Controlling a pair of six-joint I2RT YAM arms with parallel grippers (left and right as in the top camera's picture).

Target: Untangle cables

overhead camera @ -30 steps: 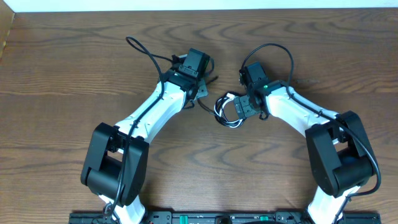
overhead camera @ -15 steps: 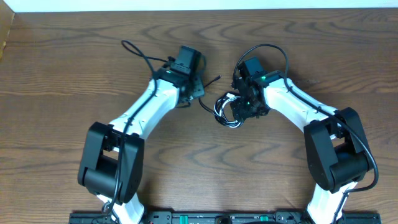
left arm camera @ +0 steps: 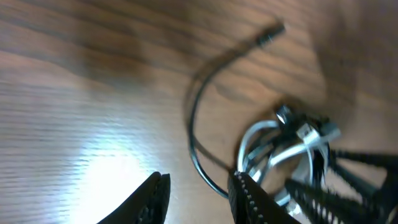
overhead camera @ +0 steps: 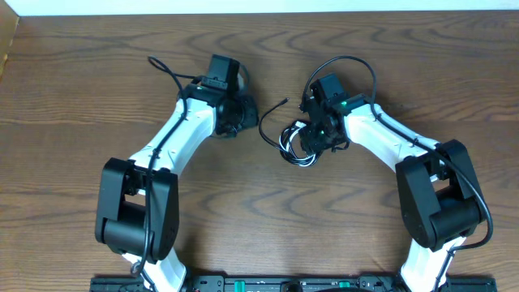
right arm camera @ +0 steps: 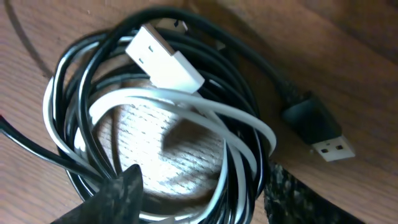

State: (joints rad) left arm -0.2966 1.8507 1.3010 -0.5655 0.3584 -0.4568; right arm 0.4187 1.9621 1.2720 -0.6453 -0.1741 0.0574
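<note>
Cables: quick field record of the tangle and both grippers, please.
black cable: coiled, one end trailing out on the table
white cable: wound through the black coil
white plug: on top of coil
black plug: on table beside coil
left gripper: open, empty, near trailing end
right gripper: fingers straddle coil strands, grip unclear
status: not yet untangled

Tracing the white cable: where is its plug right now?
Right wrist view: the white plug lies on top of the coil, upper centre, left of the black plug.
</note>
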